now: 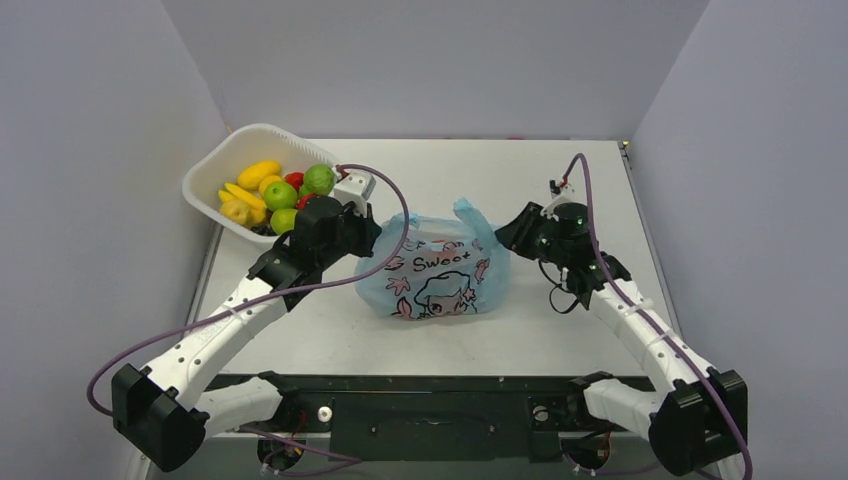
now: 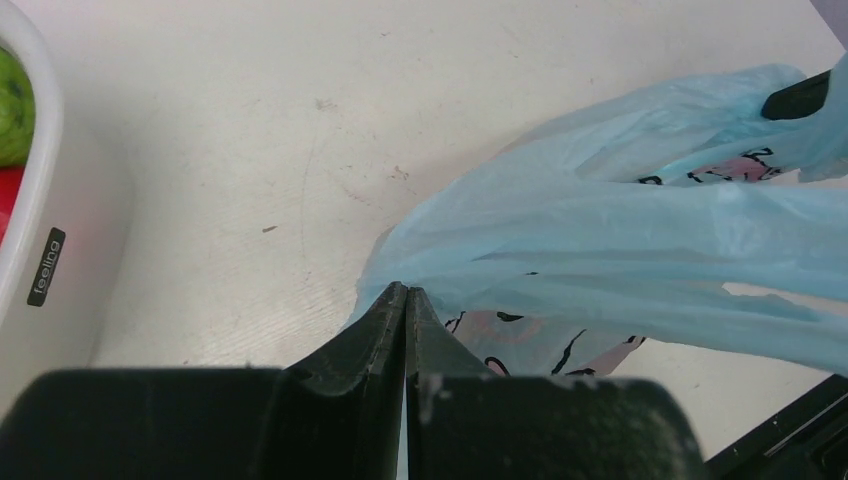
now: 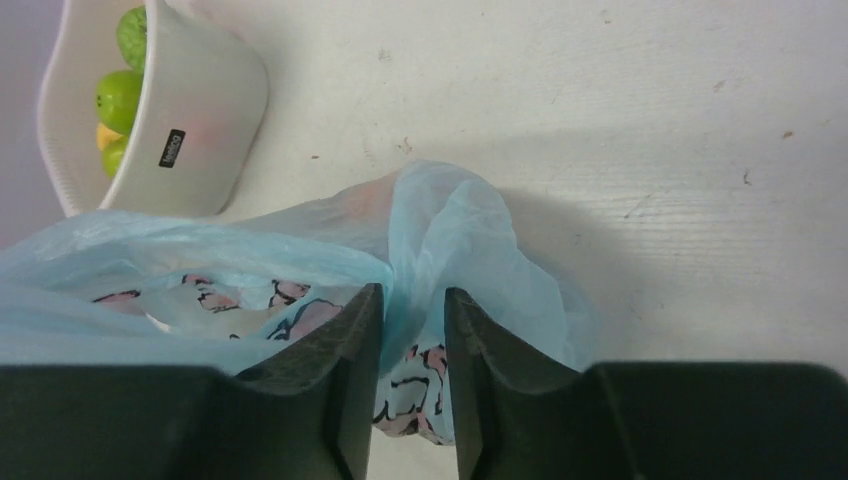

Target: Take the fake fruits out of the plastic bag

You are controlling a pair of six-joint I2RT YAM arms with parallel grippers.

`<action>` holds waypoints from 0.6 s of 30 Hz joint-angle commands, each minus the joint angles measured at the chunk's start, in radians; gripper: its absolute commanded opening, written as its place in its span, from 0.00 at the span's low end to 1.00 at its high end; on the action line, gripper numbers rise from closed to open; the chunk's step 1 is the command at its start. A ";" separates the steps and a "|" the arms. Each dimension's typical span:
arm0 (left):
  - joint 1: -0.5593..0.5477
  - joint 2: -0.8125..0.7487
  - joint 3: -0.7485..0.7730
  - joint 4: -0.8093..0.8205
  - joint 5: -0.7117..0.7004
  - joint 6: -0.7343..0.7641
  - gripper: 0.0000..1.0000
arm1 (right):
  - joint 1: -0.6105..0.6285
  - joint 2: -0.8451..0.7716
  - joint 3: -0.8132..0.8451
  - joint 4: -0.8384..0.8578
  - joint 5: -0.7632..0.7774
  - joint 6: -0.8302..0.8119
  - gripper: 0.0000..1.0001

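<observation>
The light-blue plastic bag [image 1: 435, 270], printed with a drawing and "Sweet", lies in the middle of the table. The fake fruits inside it are hidden. My left gripper [image 1: 372, 232] is at the bag's left top corner. In the left wrist view its jaws [image 2: 406, 290] are pressed together, with the bag's film [image 2: 600, 240] coming out at their tips. My right gripper [image 1: 505, 232] is at the bag's right handle. In the right wrist view its jaws [image 3: 413, 295] stand a little apart, with the bag's handle film [image 3: 450, 230] between them.
A white basket [image 1: 215, 160] stands at the back left, just behind my left gripper. It holds a yellow banana [image 1: 258, 174], green apples [image 1: 280, 194] and red fruits [image 1: 294, 180]. It also shows in the left wrist view [image 2: 40, 200] and the right wrist view [image 3: 200, 110]. Grey walls enclose the table.
</observation>
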 commanded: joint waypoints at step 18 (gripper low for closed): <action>0.002 0.000 0.016 0.056 0.107 0.026 0.00 | 0.419 0.031 0.391 -0.244 0.683 -0.469 0.77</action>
